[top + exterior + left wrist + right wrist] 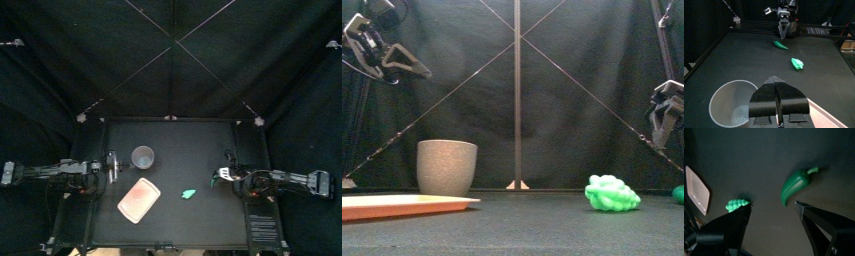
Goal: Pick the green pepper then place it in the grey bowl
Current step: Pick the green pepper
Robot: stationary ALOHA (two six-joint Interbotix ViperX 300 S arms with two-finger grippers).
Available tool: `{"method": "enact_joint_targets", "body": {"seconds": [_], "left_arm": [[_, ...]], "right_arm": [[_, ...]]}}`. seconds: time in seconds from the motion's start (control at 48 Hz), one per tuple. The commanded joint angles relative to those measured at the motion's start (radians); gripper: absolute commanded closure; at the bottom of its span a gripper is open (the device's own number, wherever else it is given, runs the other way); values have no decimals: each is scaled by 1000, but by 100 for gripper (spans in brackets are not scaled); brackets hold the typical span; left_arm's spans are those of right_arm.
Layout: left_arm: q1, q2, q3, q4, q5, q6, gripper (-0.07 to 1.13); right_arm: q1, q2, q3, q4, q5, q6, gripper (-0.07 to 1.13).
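Plainly the right arm is the nearer one. Its end effector (772, 207) hangs released above the worktop (201, 140) with its jaws spread wide, and the green pepper (796, 185) lies just ahead of the gap, apart from both jaws. The pepper's long axis runs slantwise to the jaws, with the narrow tip toward the end effector and the stem end away. A grasp would likely need a short advance and descent, and perhaps a wrist turn to close across the body.

The left end effector (775, 82) is clenched on nothing, raised near the grey cup (731, 102) and well apart from the pepper. A pale green bumpy toy (612, 194) sits between the pepper and the pink tray (402, 205) and could be mistaken for the target.

The front view shows the pepper only as a dark sliver at its edge, while the right wrist view gives its whole outline. The left wrist and top views both look into the cup, which stands upright and empty.
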Motion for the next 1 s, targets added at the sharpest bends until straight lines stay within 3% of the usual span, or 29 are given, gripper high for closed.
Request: {"method": "enact_joint_targets", "body": {"seconds": [0.021,0.25,0.5,0.688,1.0], "left_arm": [[3,3,-11,0,-6,2,102],[2,3,-11,-3,-6,0,102],[2,3,-9,-3,-6,0,102],[-3,3,-9,-3,-6,-2,102],[-9,3,-9,-5,-2,-3,102]], "right_arm": [[-8,17,-2,-75,-35,87,4],[5,110,17,-250,-48,316,4],[86,218,-5,-387,-130,483,6],[117,305,-18,-449,-149,551,9],[143,388,-61,-489,-149,588,33]]}}
